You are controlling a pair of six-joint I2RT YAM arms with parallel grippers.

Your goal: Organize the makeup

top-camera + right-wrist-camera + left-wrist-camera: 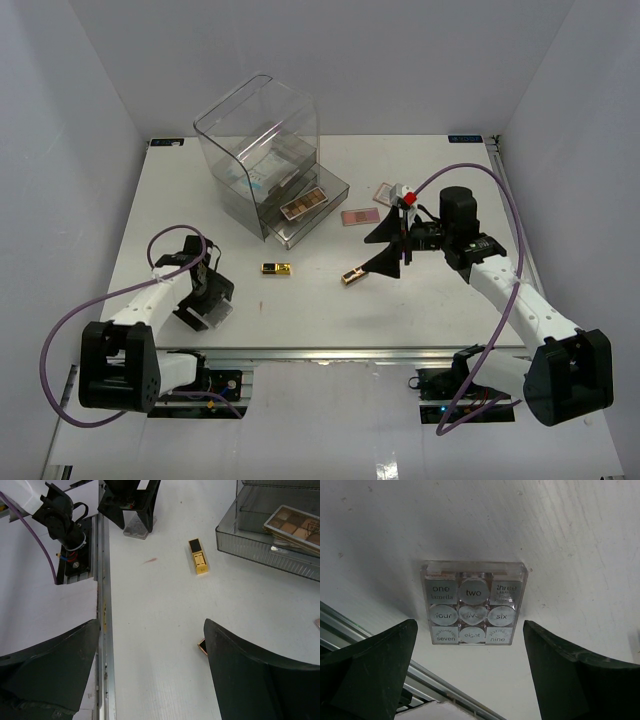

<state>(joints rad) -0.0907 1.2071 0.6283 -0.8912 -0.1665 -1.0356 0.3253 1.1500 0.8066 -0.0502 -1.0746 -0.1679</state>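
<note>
left pincer (205,300) sits low at the near left of the bench (330,310), jaws spread wide, nothing gripped. through its wrist camera the grey square palette (472,602) lies flat on the white surface right between the two dark fingers (375,665), with a gap showing on either side (nine little pans labelled one to nine, easy to read).

over to the right pincer (388,248): also open and empty, turned sideways above the middle of the bench. a small gold-black case (352,276) lies just beside it, only a corner peeking past one finger in its wrist view. the second gold-black case (277,268) lies open on bare bench further left, well apart from both arms.

at the back, the clear drawer box (262,140) has its lower drawer pulled out, a brown palette (302,205) resting in it, white-teal packets (255,175) in the compartment above. a pink palette (359,216) lies on the bench just right of the drawer.
</note>
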